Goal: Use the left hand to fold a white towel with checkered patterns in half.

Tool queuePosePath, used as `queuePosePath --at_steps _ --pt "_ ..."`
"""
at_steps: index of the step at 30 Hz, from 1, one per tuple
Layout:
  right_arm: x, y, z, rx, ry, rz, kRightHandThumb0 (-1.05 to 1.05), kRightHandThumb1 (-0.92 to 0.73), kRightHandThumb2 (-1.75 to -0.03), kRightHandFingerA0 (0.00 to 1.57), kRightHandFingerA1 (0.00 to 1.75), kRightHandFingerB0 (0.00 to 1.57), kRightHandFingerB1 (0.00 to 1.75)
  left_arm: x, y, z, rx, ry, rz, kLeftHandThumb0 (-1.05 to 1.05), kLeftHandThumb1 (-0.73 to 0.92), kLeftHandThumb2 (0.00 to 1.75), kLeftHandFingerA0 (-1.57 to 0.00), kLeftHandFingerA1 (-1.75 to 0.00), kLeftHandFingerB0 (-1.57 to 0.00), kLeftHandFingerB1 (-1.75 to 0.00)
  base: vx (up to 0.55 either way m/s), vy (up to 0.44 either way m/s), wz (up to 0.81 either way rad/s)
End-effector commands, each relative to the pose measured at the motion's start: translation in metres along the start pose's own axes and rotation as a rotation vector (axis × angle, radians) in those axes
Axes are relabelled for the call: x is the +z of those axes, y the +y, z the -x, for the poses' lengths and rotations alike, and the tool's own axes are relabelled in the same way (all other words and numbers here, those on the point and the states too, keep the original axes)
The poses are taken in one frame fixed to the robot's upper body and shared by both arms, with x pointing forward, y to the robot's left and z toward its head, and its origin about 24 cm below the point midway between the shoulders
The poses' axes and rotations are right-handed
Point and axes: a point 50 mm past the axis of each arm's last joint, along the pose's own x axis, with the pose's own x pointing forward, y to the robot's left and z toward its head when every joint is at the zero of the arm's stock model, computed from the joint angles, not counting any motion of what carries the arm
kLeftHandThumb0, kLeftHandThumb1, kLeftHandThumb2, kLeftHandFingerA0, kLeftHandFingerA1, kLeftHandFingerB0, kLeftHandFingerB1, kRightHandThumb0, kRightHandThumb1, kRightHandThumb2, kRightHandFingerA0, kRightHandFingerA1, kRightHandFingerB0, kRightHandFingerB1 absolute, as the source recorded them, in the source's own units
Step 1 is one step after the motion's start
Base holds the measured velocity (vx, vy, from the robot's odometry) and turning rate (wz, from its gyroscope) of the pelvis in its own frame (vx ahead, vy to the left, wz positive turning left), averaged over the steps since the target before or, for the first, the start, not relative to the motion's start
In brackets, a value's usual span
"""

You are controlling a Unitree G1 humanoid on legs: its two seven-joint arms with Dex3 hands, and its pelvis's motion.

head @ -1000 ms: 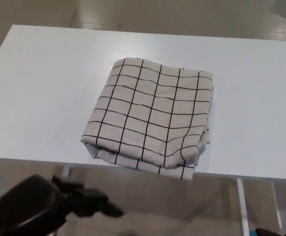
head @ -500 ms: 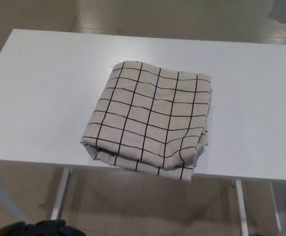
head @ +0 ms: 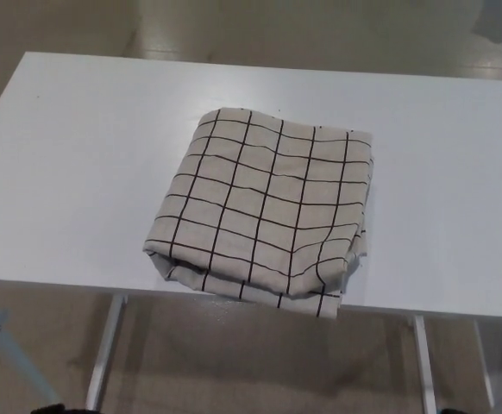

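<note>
Surface: white table (head: 78, 172) over tan floor | towel (head: 264, 211) was laid folded, near edge overhanging slightly, fold judged done | hands: neither was shown, state untellable.

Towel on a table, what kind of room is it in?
Probably a plain workroom or lab, not a home: a bare white table on metal legs, a folded checked towel, and a shiny hard floor.

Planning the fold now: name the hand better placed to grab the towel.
Left, probably, but only by the task: neither hand is in view. The towel lies mid-table, its near edge overhanging the table front, reachable from either side.
</note>
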Motion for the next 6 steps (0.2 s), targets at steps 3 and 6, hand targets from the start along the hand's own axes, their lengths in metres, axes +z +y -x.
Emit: queuePosePath --at_steps 3,6 --pt "-0.0034 0.0027 0.0021 -0.017 -0.004 0.007 -0.37 -0.83 -0.64 0.48 0.53 0.53 0.55 -0.0315 -0.0112 -0.0038 0.189 0.139 0.270 -0.40 0.40 0.68 -0.67 -0.52 -0.55 -0.49 0.00 0.000 0.00" --pt "-0.0036 0.0027 0.0024 -0.008 -0.004 -0.002 -0.38 -0.83 -0.64 0.48 0.53 0.51 0.54 -0.0349 -0.0118 -0.0014 0.231 0.137 0.281 -0.32 0.46 0.54 -0.73 -0.43 -0.60 -0.40 0.00 0.000 0.00"
